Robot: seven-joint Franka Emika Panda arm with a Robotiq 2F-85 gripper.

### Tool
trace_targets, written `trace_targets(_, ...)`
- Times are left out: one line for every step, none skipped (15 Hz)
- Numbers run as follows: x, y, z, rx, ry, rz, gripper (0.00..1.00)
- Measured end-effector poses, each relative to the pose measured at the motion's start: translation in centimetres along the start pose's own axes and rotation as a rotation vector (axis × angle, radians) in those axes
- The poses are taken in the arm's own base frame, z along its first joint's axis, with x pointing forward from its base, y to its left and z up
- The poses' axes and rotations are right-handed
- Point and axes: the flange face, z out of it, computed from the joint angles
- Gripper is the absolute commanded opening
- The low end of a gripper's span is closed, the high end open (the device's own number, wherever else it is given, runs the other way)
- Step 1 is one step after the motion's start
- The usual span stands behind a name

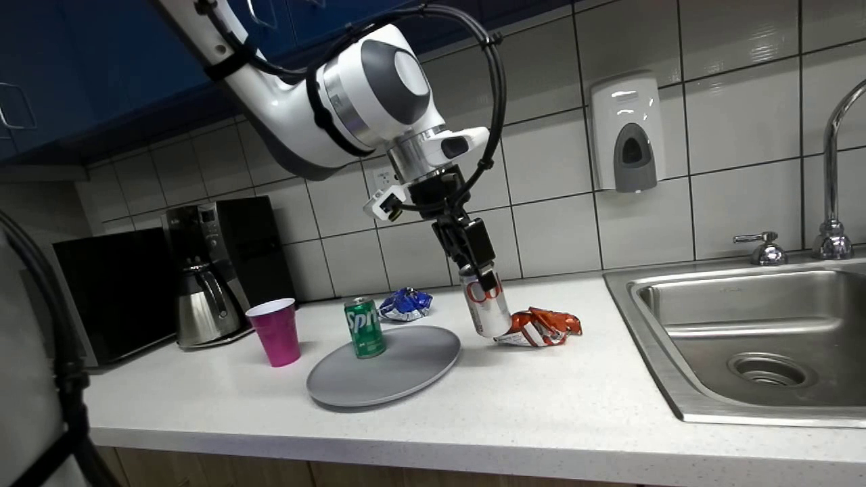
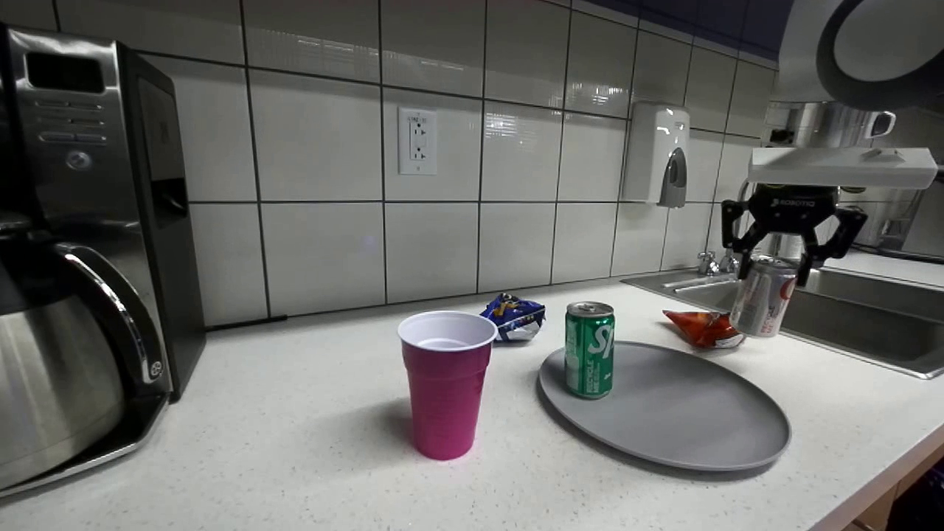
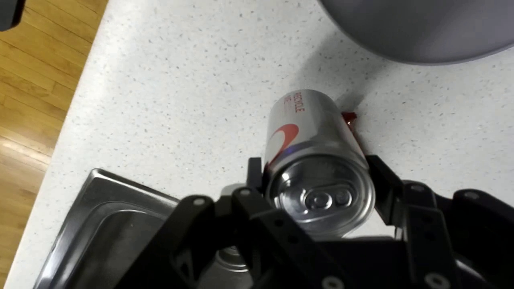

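The tool (image 2: 774,270) grasps the silver can (image 3: 311,120) by both sides near its top, presumably leaving its bottom free, tilted above the counter (image 3: 180,100); in the wrist view, the plate (image 3: 421,32) lies at one o'clock from it, the sink (image 3: 120,189) at eight.

In an exterior view, the coffee maker (image 2: 151,243) stood left of the cup (image 2: 446,402), and the plate (image 2: 697,417) lay right of the cup, bearing a can (image 2: 590,361). Behind them lay a bag (image 2: 516,319). The gripper (image 2: 774,273) held a second can (image 2: 763,301) above the counter (image 2: 295,428), between plate and sink (image 2: 877,313), near another bag (image 2: 704,330).
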Motion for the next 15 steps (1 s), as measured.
trace_targets(-0.4, -0.6, -0.2, 0.004, 0.003, -0.01, 0.39)
trace_targets(-0.8, -1.2, -0.4, 0.007, 0.006, -0.02, 0.39)
trace_targets(-1.3, -1.8, -0.5, 0.011, 0.007, -0.029, 0.39)
trace_targets(-1.7, -2.5, -0.7, 0.014, 0.009, -0.038, 0.39)
trace_targets(-2.2, -3.1, -0.9, 0.018, 0.011, -0.047, 0.39)
trace_targets(-2.7, -3.7, -1.0, 0.022, 0.013, -0.054, 0.39)
trace_targets(-3.1, -4.3, -1.2, 0.026, 0.014, -0.061, 0.39)
trace_targets(-3.6, -4.8, -1.4, 0.03, 0.016, -0.067, 0.39)
trace_targets(-4.0, -5.4, -1.5, 0.033, 0.017, -0.074, 0.39)
trace_targets(-4.5, -5.9, -1.7, 0.037, 0.018, -0.08, 0.39)
trace_targets(-4.9, -6.4, -1.9, 0.04, 0.019, -0.085, 0.39)
trace_targets(-5.3, -6.8, -2.0, 0.044, 0.018, -0.089, 0.39)
trace_targets(-5.6, -7.2, -2.1, 0.047, 0.017, -0.094, 0.39)
trace_targets(-6.0, -7.5, -2.1, 0.05, 0.014, -0.098, 0.39)
trace_targets(-6.3, -7.8, -2.1, 0.052, 0.01, -0.103, 0.39)
